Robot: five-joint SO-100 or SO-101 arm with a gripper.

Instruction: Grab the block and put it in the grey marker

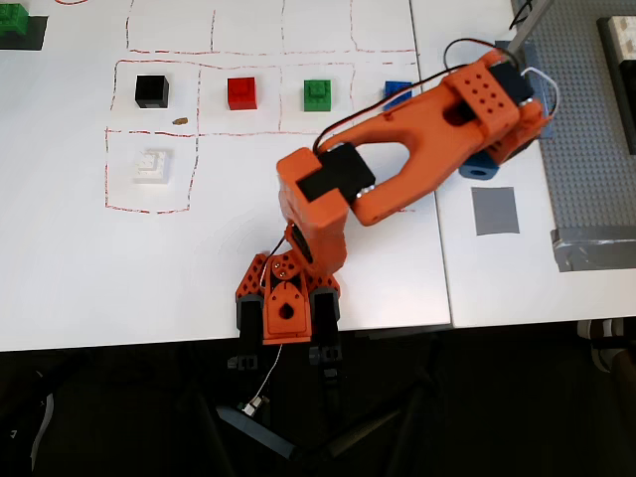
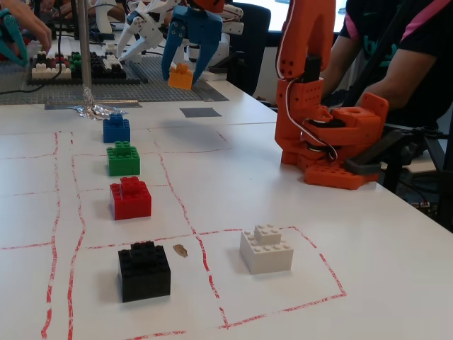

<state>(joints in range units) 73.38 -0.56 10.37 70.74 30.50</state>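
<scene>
In the fixed view my gripper (image 2: 182, 69), with blue jaws, is shut on the orange-yellow block (image 2: 180, 76) and holds it in the air. It hangs above and a little left of the grey marker (image 2: 200, 112), a flat grey square on the white table. In the overhead view the arm's wrist covers the block. Only the blue gripper (image 1: 484, 166) shows there, just beyond the grey marker (image 1: 495, 211).
A row of blue (image 2: 116, 129), green (image 2: 123, 158), red (image 2: 130, 198) and black (image 2: 144, 270) cubes sits in red-lined squares, with a white cube (image 2: 266, 248) beside them. A foil ball (image 2: 95, 110), a grey baseplate (image 1: 586, 119) and a grey tape strip (image 1: 594, 248) lie near the marker. People sit behind the arm base (image 2: 325, 142).
</scene>
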